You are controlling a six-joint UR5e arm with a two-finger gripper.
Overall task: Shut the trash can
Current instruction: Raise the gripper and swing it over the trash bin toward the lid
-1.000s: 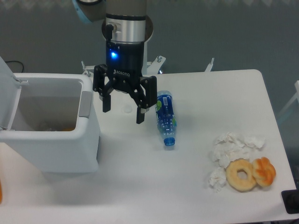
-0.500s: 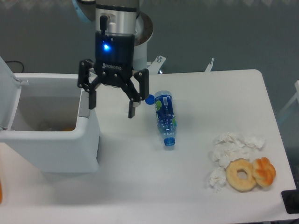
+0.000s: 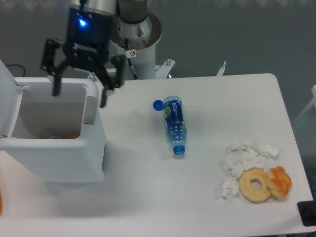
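The gripper has moved left, away from the bottle, and now hangs wide open and empty above the right rim of the trash can. The lid stands upright further left, so the push must start there.

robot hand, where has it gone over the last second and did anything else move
The hand, open and empty, rose and travelled left from beside the lying blue plastic bottle to above the large white plastic trash can. The can's lid is still up; bottle, blue cap, tissues and doughnuts stayed put.
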